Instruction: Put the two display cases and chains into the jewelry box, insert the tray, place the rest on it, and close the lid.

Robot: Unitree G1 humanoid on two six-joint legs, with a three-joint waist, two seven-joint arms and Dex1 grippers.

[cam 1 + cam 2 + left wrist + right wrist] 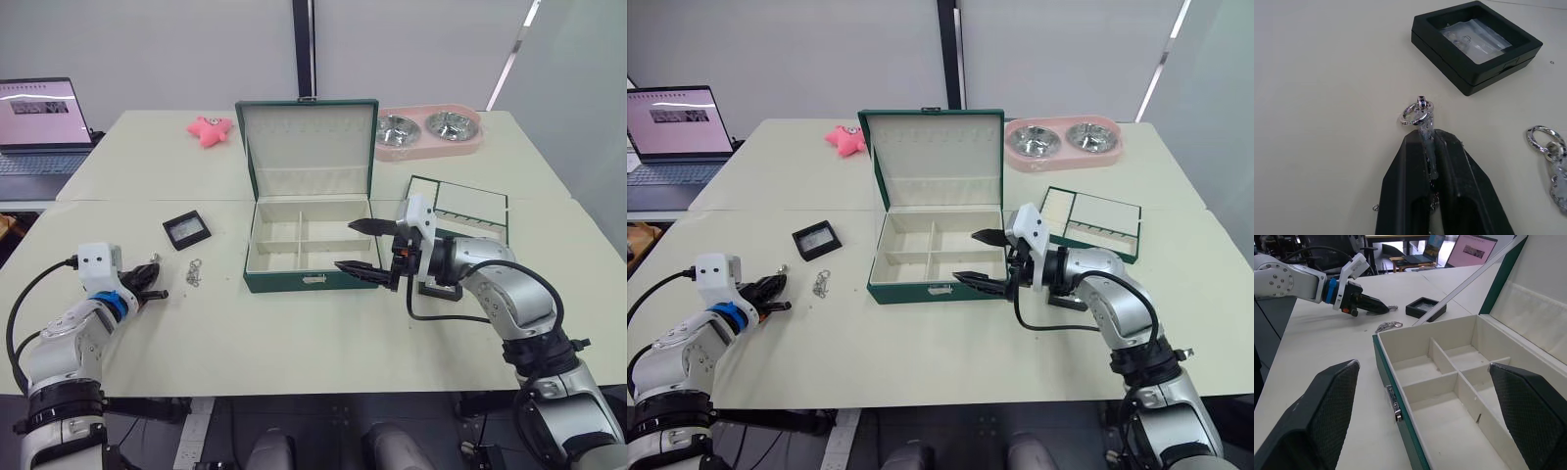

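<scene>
Left claw (1426,142) pinching a chain (1419,111), links half-hidden between fingers; right claw (364,247) spread.

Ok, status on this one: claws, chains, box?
Left claw shut on short silver link chain. Right claw open, empty, over large dark green jewelry box. Box compartments empty, lid up. Second chain and black display case on table.

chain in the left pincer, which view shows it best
The left wrist view: the chain fills the middle, its ring sticking out from between the shut fingers of the left pincer. In the eye views it is only a tiny glint at the pincer's tip; the right wrist view shows it small and far off.
</scene>
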